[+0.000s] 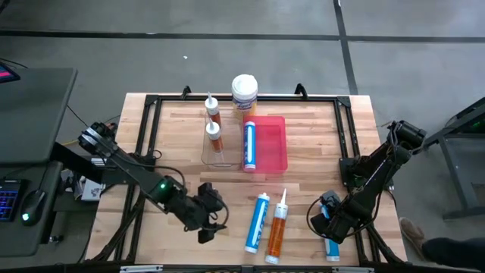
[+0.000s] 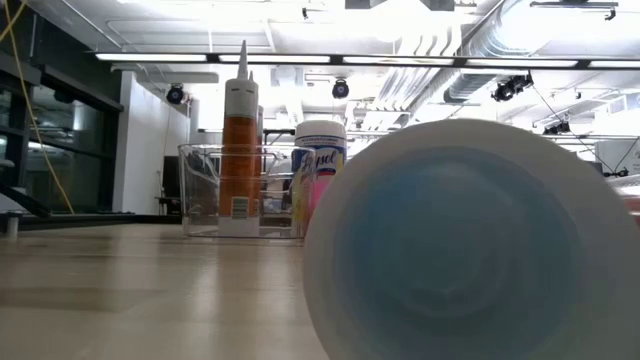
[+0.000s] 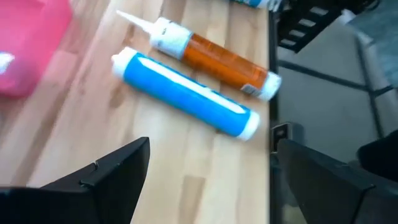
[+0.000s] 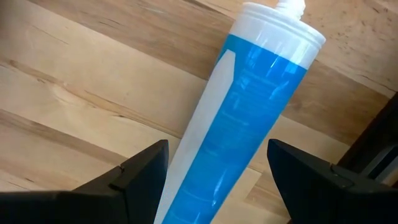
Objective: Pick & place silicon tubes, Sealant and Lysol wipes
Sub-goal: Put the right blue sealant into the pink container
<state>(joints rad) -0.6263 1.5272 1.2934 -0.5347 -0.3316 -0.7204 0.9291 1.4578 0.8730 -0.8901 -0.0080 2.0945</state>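
The right gripper [image 1: 331,227] sits low at the table's front right corner, fingers [image 4: 134,171] spread wide on either side of a blue tube [image 4: 239,124] lying flat on the wood — not closed on it. That tube is smooth plastic with a white shoulder, close to the black frame rail [image 1: 350,136] along the right edge, so room on that side is tight.

The left gripper [image 1: 208,220] hovers over bare planks at front left, its jaws open and empty. Ahead of it lie two more tubes side by side: a blue one [image 1: 257,222] and an orange one [image 1: 277,230] with a thin white nozzle, both near the front edge.

Mid-table, a shallow pink tray [image 1: 274,144] holds another blue tube [image 1: 248,145] along its left wall. Just left of it a clear bin [image 1: 220,148] holds two upright orange tubes [image 1: 213,129], nozzles up. The Lysol wipes [image 1: 244,95] stand upright at the back edge behind the tray — a fat round canister with a wide white lid.

The table [image 1: 174,129] is pale wood in strips; its left half is mostly open.
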